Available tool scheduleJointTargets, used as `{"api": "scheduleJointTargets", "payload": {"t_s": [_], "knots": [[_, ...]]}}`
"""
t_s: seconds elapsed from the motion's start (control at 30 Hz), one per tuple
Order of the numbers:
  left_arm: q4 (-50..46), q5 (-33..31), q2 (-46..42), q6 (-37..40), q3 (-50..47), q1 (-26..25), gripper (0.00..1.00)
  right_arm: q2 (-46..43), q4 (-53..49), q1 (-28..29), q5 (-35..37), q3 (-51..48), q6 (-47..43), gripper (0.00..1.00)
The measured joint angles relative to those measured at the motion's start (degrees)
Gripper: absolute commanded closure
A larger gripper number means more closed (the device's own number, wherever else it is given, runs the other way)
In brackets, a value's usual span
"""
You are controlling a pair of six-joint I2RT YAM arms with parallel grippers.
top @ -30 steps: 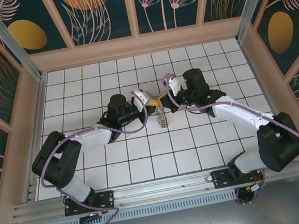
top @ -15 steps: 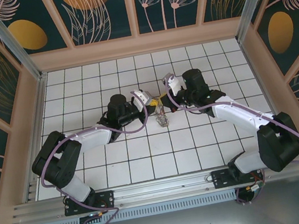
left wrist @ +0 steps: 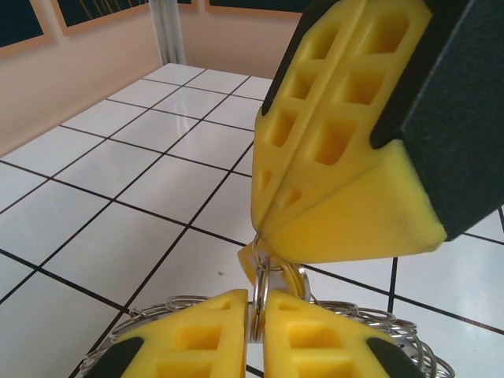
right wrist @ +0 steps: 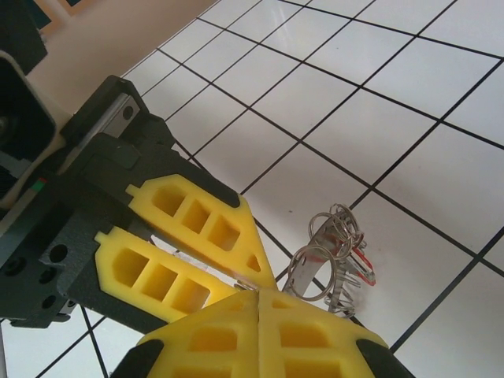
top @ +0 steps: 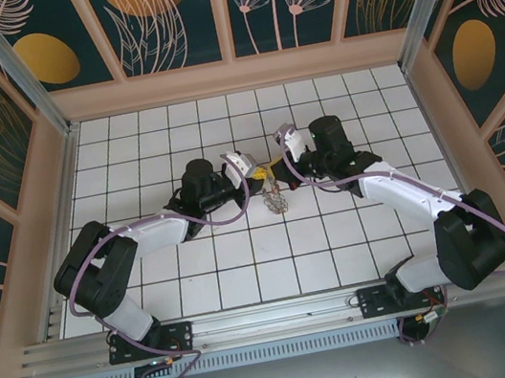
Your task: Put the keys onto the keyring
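My two grippers meet tip to tip above the middle of the table. The left gripper (top: 256, 178) (left wrist: 256, 298) is slightly open around a thin metal loop of the keyring (top: 277, 200). The right gripper (top: 275, 168) (right wrist: 260, 298) is shut, and its yellow fingers (left wrist: 339, 173) pinch a small loop right above the left tips. The keyring (right wrist: 335, 256) hangs edge-on below both, and its fringe of loops (left wrist: 157, 309) shows behind my left fingers. A red-edged piece (right wrist: 363, 264), likely a key, hangs among the loops.
White tiled floor (top: 246, 268) lies under the arms, walled by peach frames and dark flowered panels (top: 157, 21). The left arm's black wrist (right wrist: 71, 197) sits close in front of the right wrist camera.
The hanging keyring has turned and bunched up a little under the tips. Both grippers have stayed almost in place, the right still shut, the left now slightly open.
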Motion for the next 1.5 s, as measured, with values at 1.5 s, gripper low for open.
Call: {"api": "scheduleJointTargets", "payload": {"t_s": [1.5], "knots": [[-0.4,0.1,-0.2,0.0,-0.1,-0.1,1.00,-0.3,0.0,0.9,2.2,0.0,-0.4,1.00]]}}
